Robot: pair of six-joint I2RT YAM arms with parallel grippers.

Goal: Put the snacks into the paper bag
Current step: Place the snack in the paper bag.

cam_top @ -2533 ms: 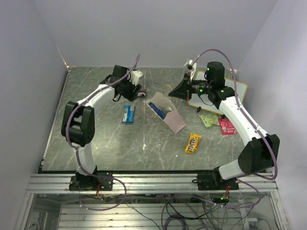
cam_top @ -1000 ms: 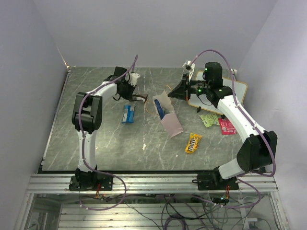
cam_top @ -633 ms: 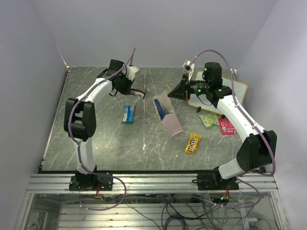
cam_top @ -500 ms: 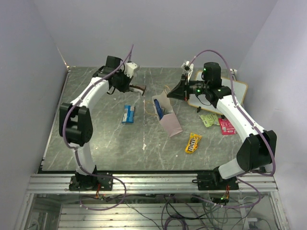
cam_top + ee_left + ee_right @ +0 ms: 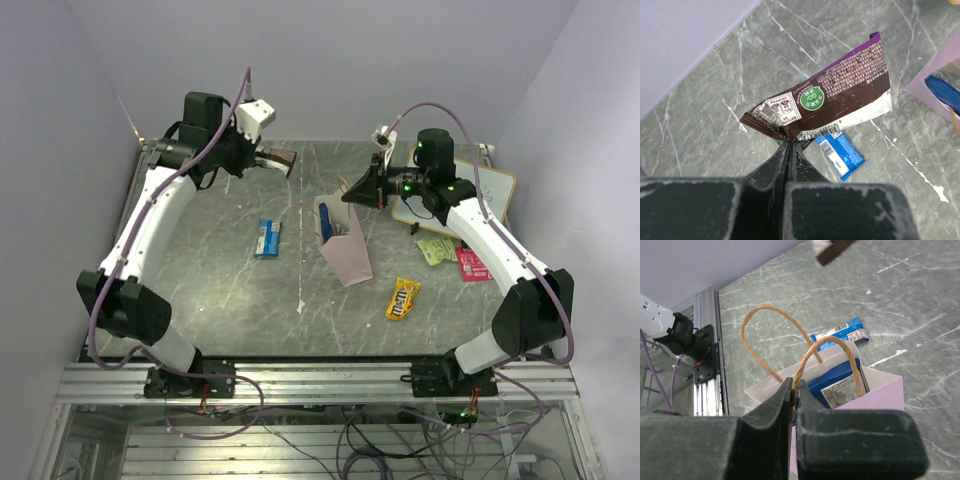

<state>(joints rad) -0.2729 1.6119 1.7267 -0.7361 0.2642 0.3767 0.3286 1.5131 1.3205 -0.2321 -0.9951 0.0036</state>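
My left gripper (image 5: pixel 262 160) hangs high over the back left of the table, shut on one corner of the brown bar (image 5: pixel 279 161); the bar (image 5: pixel 830 105) dangles from the closed tips (image 5: pixel 789 142). My right gripper (image 5: pixel 352 193) is shut on a thin handle (image 5: pixel 830 347) of the paper bag (image 5: pixel 345 255), holding it upright. A dark blue chip bag (image 5: pixel 835 382) sits inside the paper bag (image 5: pixel 875 395). A blue-white packet (image 5: pixel 267 238) lies left of the bag. The yellow M&M's (image 5: pixel 402 298), light green packet (image 5: pixel 436 249) and pink-red packet (image 5: pixel 472 264) lie to its right.
A white board (image 5: pixel 500 190) lies at the back right under the right arm. Walls close in the table on three sides. An aluminium rail (image 5: pixel 300 380) runs along the near edge.
The left arm has risen and swung back-left, carrying the brown bar up off the table. The right gripper has barely moved, still shut on the bag's handle.
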